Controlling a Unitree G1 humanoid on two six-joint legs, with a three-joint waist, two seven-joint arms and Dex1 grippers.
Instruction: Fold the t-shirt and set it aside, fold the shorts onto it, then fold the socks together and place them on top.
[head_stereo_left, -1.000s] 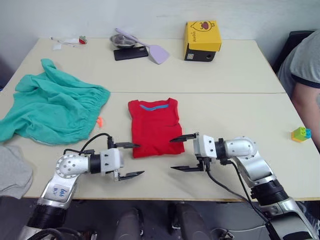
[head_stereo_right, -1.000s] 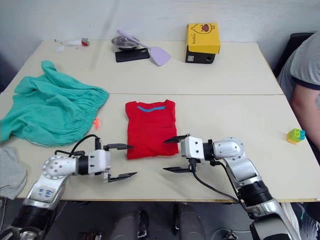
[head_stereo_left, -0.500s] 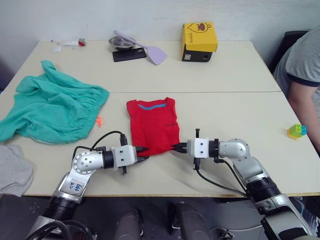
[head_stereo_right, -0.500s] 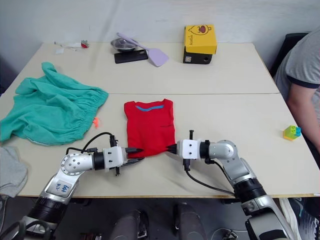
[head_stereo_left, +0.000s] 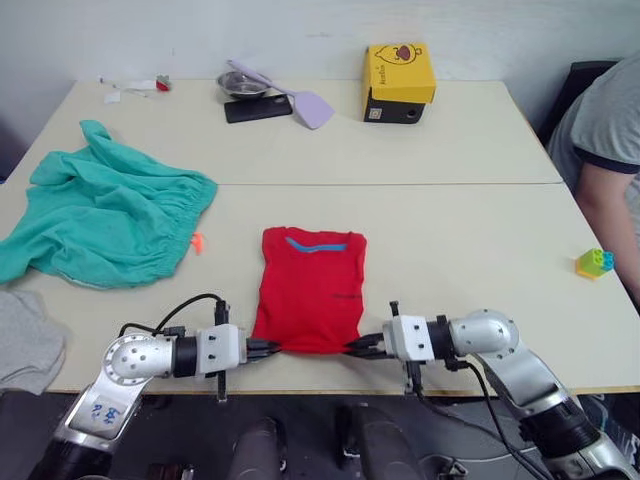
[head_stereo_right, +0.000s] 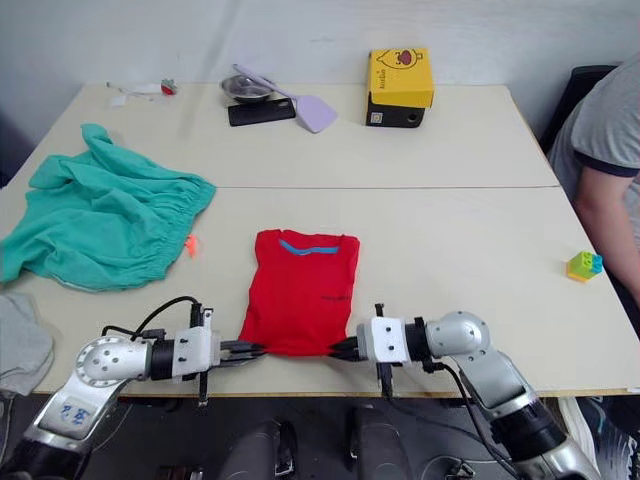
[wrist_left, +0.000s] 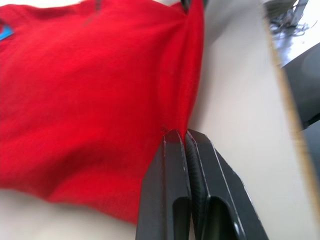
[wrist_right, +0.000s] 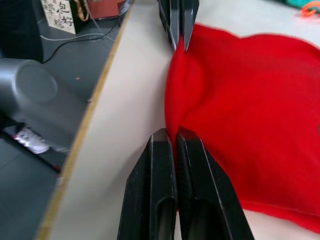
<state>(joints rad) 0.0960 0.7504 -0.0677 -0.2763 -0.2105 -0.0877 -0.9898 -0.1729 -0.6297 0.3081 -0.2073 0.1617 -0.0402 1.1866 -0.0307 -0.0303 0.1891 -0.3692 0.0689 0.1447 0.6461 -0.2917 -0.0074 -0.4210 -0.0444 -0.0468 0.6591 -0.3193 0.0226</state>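
The red t-shirt (head_stereo_left: 310, 290) lies flat, folded narrow, collar away from me, its hem at the table's near edge. My left gripper (head_stereo_left: 266, 348) is shut on the hem's left corner. My right gripper (head_stereo_left: 358, 348) is shut on the right corner. In the left wrist view the fingertips (wrist_left: 175, 137) pinch the red cloth (wrist_left: 75, 90); the right wrist view shows the same pinch (wrist_right: 172, 134). The teal shorts (head_stereo_left: 100, 215) lie crumpled at the far left. A grey bundle, the socks (head_stereo_left: 25, 340), sits at the left edge, partly cut off.
At the back stand a yellow box (head_stereo_left: 400, 70), a dark phone (head_stereo_left: 258, 108), a purple spatula (head_stereo_left: 310, 105) and a metal bowl (head_stereo_left: 238, 82). A toy block (head_stereo_left: 597, 262) lies at the right, near a seated person (head_stereo_left: 610, 140).
Both grippers closed from wide open onto the shirt's lower corners, then drew back towards me. The shirt slid with them to the table's near edge.
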